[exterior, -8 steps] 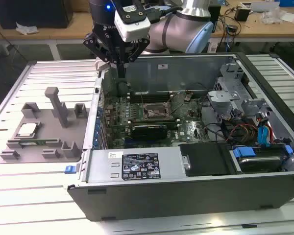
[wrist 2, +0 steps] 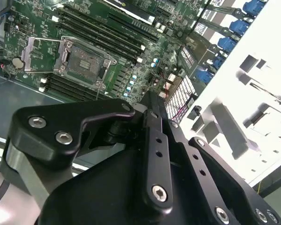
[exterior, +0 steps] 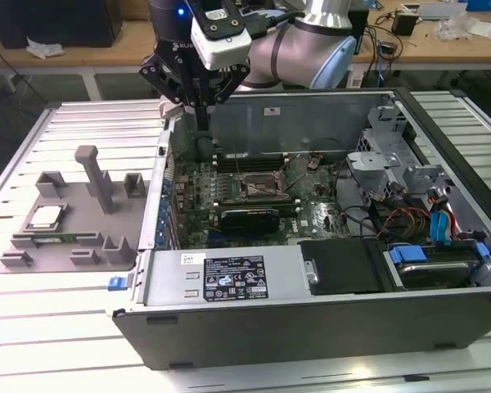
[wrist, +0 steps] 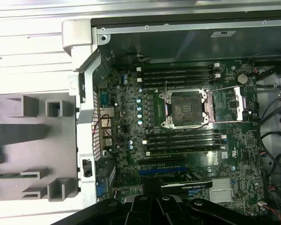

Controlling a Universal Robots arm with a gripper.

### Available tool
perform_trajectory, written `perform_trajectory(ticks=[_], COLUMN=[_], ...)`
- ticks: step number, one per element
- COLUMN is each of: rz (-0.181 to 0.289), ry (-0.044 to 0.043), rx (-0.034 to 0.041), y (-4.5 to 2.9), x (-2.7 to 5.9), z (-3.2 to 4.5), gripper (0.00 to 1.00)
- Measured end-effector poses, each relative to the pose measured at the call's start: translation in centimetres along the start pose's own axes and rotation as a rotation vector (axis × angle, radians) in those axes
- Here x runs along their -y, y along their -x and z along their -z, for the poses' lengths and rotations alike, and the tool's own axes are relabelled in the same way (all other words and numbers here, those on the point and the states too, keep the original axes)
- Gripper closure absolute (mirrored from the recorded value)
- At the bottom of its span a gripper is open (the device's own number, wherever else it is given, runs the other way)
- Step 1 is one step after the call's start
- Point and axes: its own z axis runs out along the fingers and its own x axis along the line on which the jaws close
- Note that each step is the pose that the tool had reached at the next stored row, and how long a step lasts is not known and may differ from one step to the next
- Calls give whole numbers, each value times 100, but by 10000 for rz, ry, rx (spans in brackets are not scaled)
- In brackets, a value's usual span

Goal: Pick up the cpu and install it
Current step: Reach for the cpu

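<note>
Gripper [exterior: 203,121] is empty with jaws closed, hovering above the case wall [exterior: 158,195]; cpu [exterior: 45,216] lies flat on the gray fixture [exterior: 78,214], on the exterior view's left, well apart.
Risks, my read: descending on the cpu with jaws closed would press its lid instead of gripping it, and a low sweep could clip the wall. Socket [wrist: 185,108] is open, so a tilted drop could bend contacts. The exterior view gives the cpu's spot and the gripper's clearance; the first wrist view gives the socket straight on, frame swung aside.

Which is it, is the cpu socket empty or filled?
Empty: the socket shows bare dark contacts; the cpu lies on the grey holder outside the case.
</note>
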Motion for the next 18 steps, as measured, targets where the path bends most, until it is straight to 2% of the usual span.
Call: perform_trajectory(ticks=[7, 13, 18], rz=[0, 0, 0], ry=[0, 0, 0], rx=[0, 1, 0], y=[-54, -174, -236], x=[4, 13, 17], z=[1, 5, 6], gripper=[89, 89, 89])
